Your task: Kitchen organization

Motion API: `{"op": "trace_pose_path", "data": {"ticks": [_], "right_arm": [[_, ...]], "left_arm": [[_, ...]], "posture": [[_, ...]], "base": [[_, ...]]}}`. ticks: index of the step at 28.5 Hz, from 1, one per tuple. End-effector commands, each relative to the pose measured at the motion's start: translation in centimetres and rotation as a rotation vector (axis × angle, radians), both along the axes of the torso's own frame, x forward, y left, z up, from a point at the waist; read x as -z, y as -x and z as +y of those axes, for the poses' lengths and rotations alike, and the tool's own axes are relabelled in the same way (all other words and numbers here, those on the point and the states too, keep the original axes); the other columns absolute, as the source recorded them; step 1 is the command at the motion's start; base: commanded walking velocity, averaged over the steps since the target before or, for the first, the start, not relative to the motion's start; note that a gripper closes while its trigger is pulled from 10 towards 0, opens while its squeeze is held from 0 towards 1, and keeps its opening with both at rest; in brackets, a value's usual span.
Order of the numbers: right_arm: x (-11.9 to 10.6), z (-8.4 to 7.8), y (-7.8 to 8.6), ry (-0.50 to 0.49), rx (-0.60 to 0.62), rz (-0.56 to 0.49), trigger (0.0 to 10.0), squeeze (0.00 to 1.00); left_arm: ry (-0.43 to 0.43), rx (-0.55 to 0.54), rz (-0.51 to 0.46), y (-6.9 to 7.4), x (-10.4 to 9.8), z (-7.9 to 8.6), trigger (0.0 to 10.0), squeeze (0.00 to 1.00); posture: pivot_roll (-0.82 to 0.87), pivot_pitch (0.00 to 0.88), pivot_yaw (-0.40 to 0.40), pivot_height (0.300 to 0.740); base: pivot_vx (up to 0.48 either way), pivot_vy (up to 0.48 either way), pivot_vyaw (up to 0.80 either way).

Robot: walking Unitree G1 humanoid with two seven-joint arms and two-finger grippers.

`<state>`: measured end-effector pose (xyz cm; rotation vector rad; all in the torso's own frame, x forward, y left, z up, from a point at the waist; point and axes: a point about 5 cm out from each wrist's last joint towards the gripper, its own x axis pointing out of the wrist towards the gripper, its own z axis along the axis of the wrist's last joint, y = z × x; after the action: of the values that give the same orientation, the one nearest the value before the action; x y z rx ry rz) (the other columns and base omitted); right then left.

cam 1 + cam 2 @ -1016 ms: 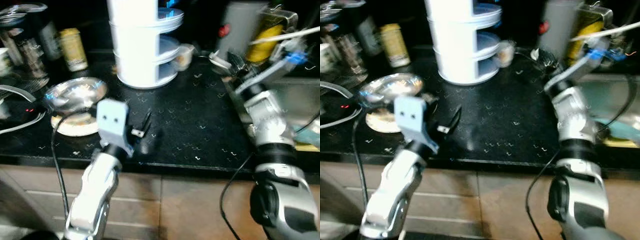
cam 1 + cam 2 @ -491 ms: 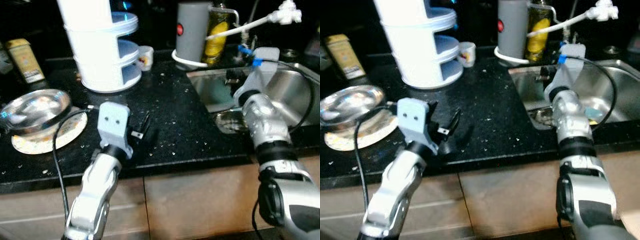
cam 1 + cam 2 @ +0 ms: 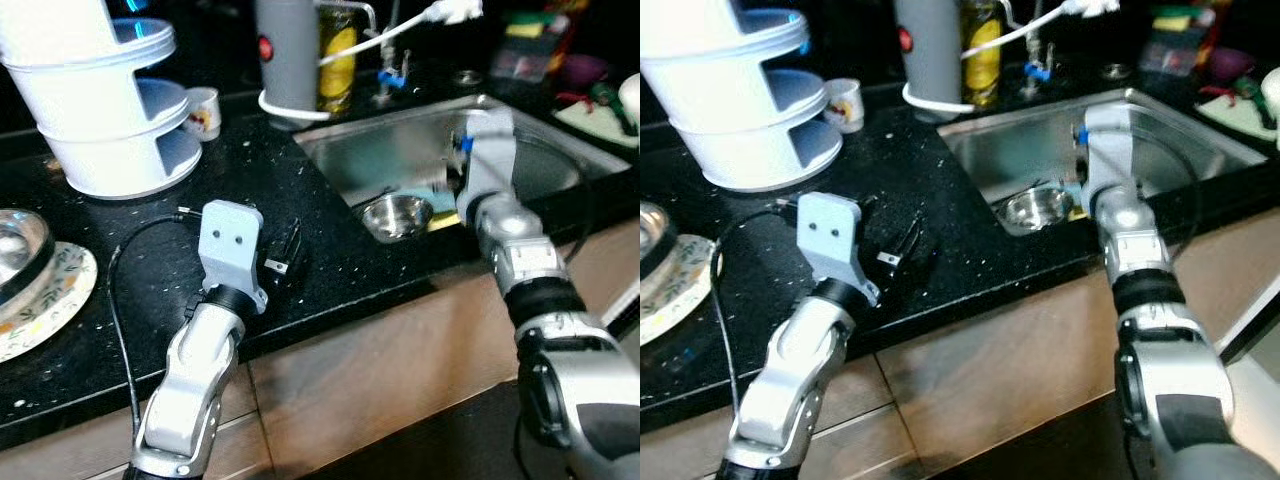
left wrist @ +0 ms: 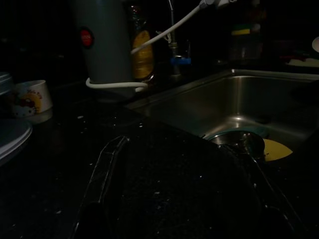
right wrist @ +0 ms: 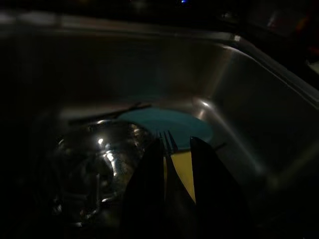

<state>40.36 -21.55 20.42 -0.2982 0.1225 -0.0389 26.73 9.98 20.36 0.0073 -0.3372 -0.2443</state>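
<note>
My right gripper [image 5: 177, 144] reaches down into the steel sink [image 3: 520, 135], its wrist [image 3: 482, 165] over the basin. It looks shut on a fork [image 5: 167, 141], whose tines stick out past the fingertips. Below them lie a yellow piece [image 5: 183, 167] and a teal plate [image 5: 169, 122]. A small steel bowl [image 3: 397, 215] sits beside these on the sink floor. My left gripper [image 3: 290, 255] hovers open and holding nothing just above the black speckled counter [image 3: 150, 260], left of the sink.
A white tiered stand [image 3: 95, 110] and a small cup [image 3: 203, 110] stand at the counter's back. A grey cylinder [image 3: 287, 55], a yellow bottle [image 3: 338, 55] and a white faucet [image 3: 400, 35] crowd behind the sink. A floral plate [image 3: 40, 305] lies far left.
The camera has swung right, bringing the sink into full view. My right arm has come down into the basin over the dishes. The left gripper stays open over the counter.
</note>
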Motion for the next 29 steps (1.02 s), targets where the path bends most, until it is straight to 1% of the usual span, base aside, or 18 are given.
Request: {"op": "trace_pose_path", "data": {"ticks": [1,3,4,7,10,12,15,18,19,21,22,23,24,25,26,27,29], "right_arm": [[-0.5,1.6,-0.4,0.013,-0.072,0.002,10.0,0.00],[-0.4,1.9,-0.4,0.007,-0.092,0.004,10.0,0.00],[-0.3,2.5,-0.4,0.010,-0.121,0.010,10.0,0.00],[-0.1,2.6,-0.4,0.019,-0.118,0.015,10.0,0.00],[0.0,2.7,-0.4,0.041,-0.117,0.026,10.0,0.00],[0.4,2.6,-0.4,0.082,-0.110,0.055,10.0,0.00],[0.9,1.8,-0.3,0.161,-0.037,0.117,10.0,0.00],[0.9,1.7,-0.4,0.173,-0.037,0.128,10.0,0.00],[0.9,2.0,-0.4,0.157,-0.052,0.125,10.0,0.00],[0.9,2.1,-0.4,0.152,-0.055,0.124,10.0,0.00],[0.9,2.3,-0.4,0.136,-0.065,0.120,10.0,0.14],[0.9,2.3,-0.4,0.136,-0.065,0.120,10.0,0.14],[0.9,2.8,-0.4,0.077,-0.100,0.120,10.0,0.96],[0.9,2.8,-0.4,0.077,-0.100,0.120,10.0,0.96],[1.0,3.1,-0.4,0.043,-0.119,0.123,10.0,0.96],[0.8,3.5,-0.4,0.005,-0.142,0.109,10.0,1.00],[0.4,3.8,-0.5,-0.057,-0.162,0.082,10.0,1.00]], "left_arm": [[-0.003,-0.010,0.004,0.0,0.1,0.1,10.0,0.00],[-0.003,-0.011,0.004,0.0,0.1,0.1,10.0,0.00],[-0.003,-0.012,0.006,0.0,0.1,0.1,10.0,0.00],[-0.002,-0.013,0.006,0.0,0.1,0.1,10.0,0.00],[-0.002,-0.013,0.006,0.0,0.1,0.1,10.0,0.00],[-0.001,-0.014,0.007,0.0,0.2,0.1,10.0,0.00],[-0.003,-0.013,0.008,0.1,0.2,0.1,10.0,0.00],[-0.003,-0.015,0.008,0.0,0.2,0.2,10.0,0.00],[-0.004,-0.016,0.007,0.0,0.1,0.2,10.0,0.00],[-0.004,-0.016,0.007,0.0,0.1,0.2,10.0,0.00],[-0.004,-0.016,0.006,0.0,0.1,0.2,10.0,0.00],[-0.004,-0.016,0.006,0.0,0.1,0.2,10.0,0.00],[-0.004,-0.017,0.006,0.0,0.1,0.2,10.0,0.00],[-0.004,-0.017,0.006,0.0,0.1,0.2,10.0,0.00],[-0.004,-0.017,0.006,0.0,0.1,0.2,10.0,0.00],[-0.005,-0.017,0.005,0.0,0.1,0.2,10.0,0.00],[-0.005,-0.017,0.004,0.0,0.0,0.2,10.0,0.00]], "posture": [[0.07,0.000,0.012,0.740],[0.07,0.000,0.012,0.740],[0.07,0.000,0.011,0.740],[0.07,0.000,0.010,0.740],[0.07,0.000,0.010,0.740],[0.07,0.000,0.010,0.740],[0.07,0.000,0.010,0.740],[0.07,0.000,0.011,0.740],[0.07,0.000,0.010,0.740],[0.07,0.000,0.010,0.740],[0.07,0.000,0.010,0.740],[0.07,0.000,0.010,0.740],[0.07,0.000,0.010,0.740],[0.07,0.000,0.010,0.740],[0.07,0.000,0.010,0.740],[0.07,0.000,0.012,0.740],[0.07,0.000,0.012,0.740]], "base": [[0.000,0.000,0.00],[0.000,0.000,0.00],[0.000,0.000,0.00],[0.000,0.000,0.00],[0.000,0.000,0.00],[0.000,0.000,0.00],[0.000,0.000,0.00],[0.000,0.000,0.00],[0.000,0.000,0.00],[0.000,0.000,0.00],[0.000,0.000,0.00],[0.000,0.000,0.00],[0.000,0.000,0.00],[0.000,0.000,0.00],[0.000,0.000,0.00],[0.000,0.000,0.00],[0.000,0.000,0.00]]}}
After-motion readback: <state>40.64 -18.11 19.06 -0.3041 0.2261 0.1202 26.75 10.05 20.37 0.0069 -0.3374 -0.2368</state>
